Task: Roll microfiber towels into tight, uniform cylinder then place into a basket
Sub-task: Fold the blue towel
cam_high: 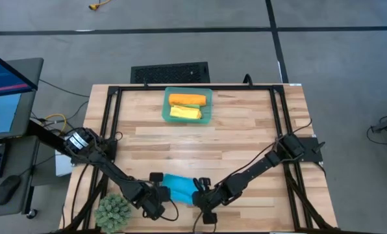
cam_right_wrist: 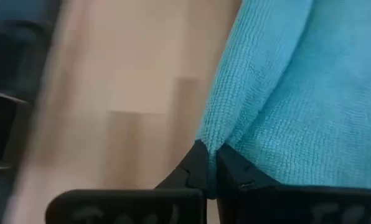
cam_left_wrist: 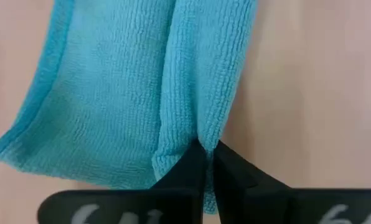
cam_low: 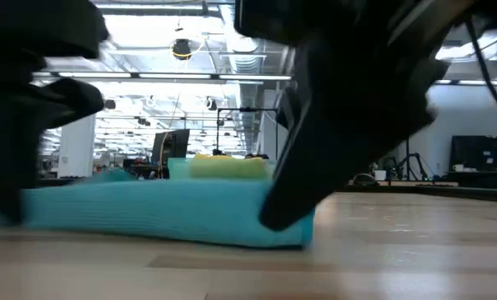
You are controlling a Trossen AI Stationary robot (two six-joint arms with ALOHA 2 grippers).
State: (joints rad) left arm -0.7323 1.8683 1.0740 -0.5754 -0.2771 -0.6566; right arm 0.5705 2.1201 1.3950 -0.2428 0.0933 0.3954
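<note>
The bright blue microfiber towel [cam_high: 179, 187] lies in a folded strip on the wood near the table's front edge [cam_low: 157, 212]. My left gripper [cam_high: 160, 196] is shut on its left end and my right gripper [cam_high: 199, 195] is shut on its right end. The teal basket [cam_high: 210, 112] stands at the far middle of the table. In it lie a rolled orange towel [cam_high: 187, 99] and a rolled yellow towel [cam_high: 185, 113], side by side. My left gripper pinches a raised fold of the blue towel at its left end [cam_left_wrist: 201, 134] between its two fingers, which slant steeply down. The rest of the towel lies on the table. My right gripper pinches a folded ridge at the towel's right end [cam_right_wrist: 213, 140] between its two fingers, slanting down from the right. In the low view that end [cam_low: 290, 229] still rests on the wood.
A spiky green plant ball [cam_high: 114, 211] sits at the near left corner, close to my left arm. A black frame [cam_high: 113, 104] runs round the tabletop. Bare wood [cam_high: 200, 146] lies between the towel and the basket.
</note>
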